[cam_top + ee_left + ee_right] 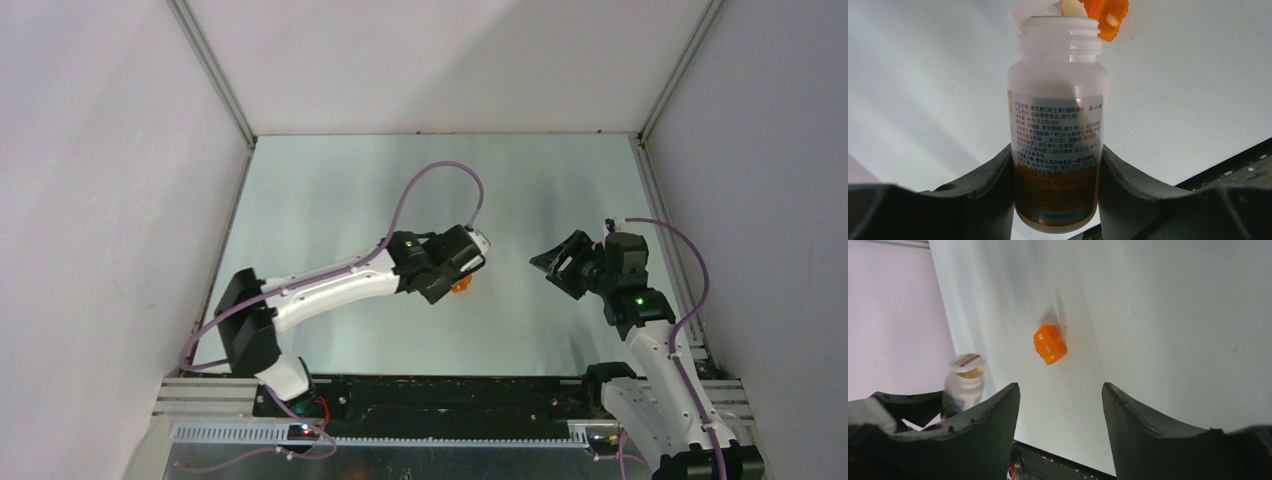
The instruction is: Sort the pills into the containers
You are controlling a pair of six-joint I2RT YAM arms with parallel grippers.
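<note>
Now left hand (1055, 157) clamps the white cylindrical plastic bottle (1058, 80); right hand (1060, 390) gapes empty.

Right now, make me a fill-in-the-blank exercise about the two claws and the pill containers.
1. The white pill bottle is clamped in the ___.
2. The right claw stands ___, holding nothing.
3. The boxy cup resting on the table is ___ in colour.
Missing words: left claw; open; orange.
</note>
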